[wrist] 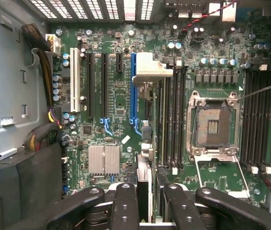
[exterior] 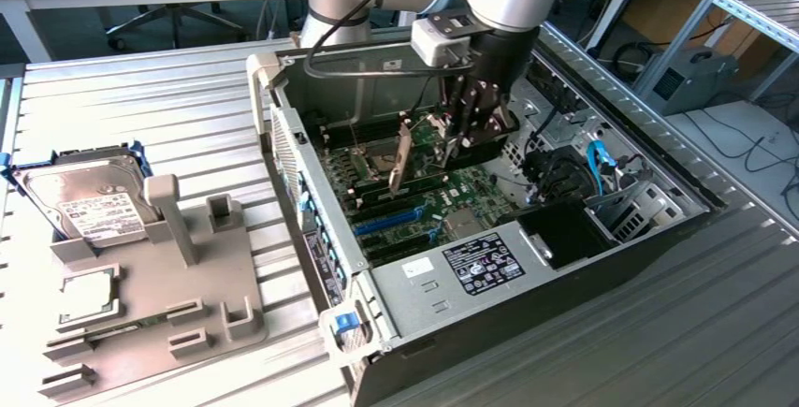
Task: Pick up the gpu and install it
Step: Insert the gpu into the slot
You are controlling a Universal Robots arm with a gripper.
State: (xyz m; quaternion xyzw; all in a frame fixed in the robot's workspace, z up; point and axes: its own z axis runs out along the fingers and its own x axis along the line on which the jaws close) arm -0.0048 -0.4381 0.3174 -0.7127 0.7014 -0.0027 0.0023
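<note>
My gripper (exterior: 465, 145) reaches down into the open computer case (exterior: 299, 173), low over the green motherboard (exterior: 474, 192). In the wrist view the gripper (wrist: 147, 203) is shut on the gpu (wrist: 144, 172), which I see edge-on as a thin dark card between the two black fingers (wrist: 125, 201). The card's silver metal bracket (wrist: 147, 67) sticks out at its far end. The gpu hangs alongside a long blue slot (wrist: 133, 81), close to it; whether it touches the board I cannot tell.
An open processor socket (wrist: 212, 127) and black memory slots (wrist: 173, 115) lie beside the gpu. A silver heatsink (wrist: 104, 158) and cable bundles (wrist: 41, 134) sit on the other side. Outside the case, a grey fixture (exterior: 187, 323) carries a hard drive (exterior: 88, 196) and a processor chip (exterior: 88, 295).
</note>
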